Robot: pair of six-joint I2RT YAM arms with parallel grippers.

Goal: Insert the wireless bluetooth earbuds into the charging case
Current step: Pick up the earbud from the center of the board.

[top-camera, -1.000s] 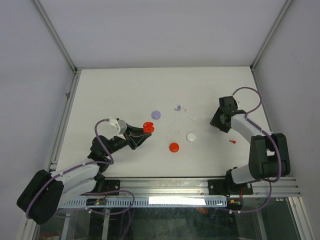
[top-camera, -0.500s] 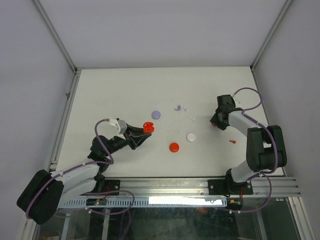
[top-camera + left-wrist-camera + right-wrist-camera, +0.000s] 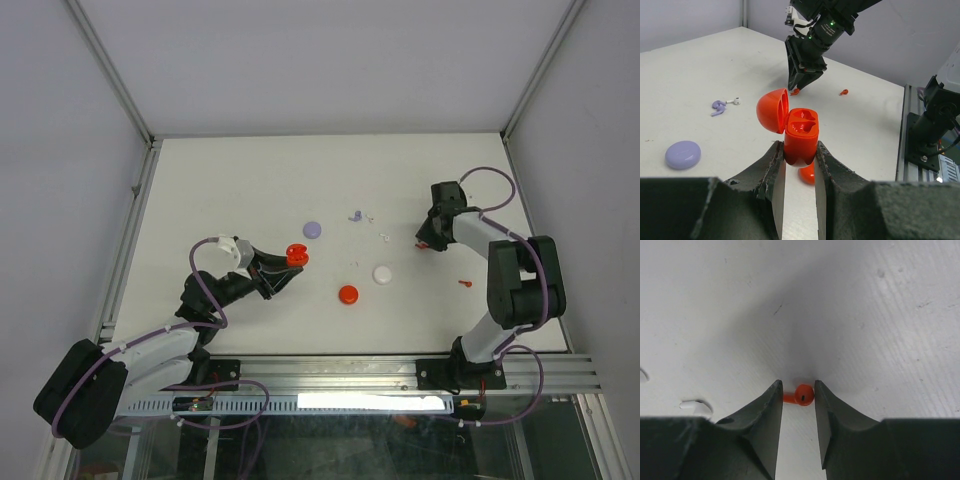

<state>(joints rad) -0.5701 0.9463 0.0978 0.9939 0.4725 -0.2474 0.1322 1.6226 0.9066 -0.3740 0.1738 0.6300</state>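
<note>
left wrist view: left tool [image 3: 799,150] clamps the open red charging case [image 3: 801,132] upright, pockets up to receive. right tool [image 3: 798,390] flanks a red earbud [image 3: 803,394] on the counter [image 3: 865,315]; firm grip unclear.

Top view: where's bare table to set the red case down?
Bare: the far strip behind the lilac disc, and the left side beyond the left gripper. Crowded: the middle, among lilac disc, white disc, red disc and scattered earbuds.
</note>
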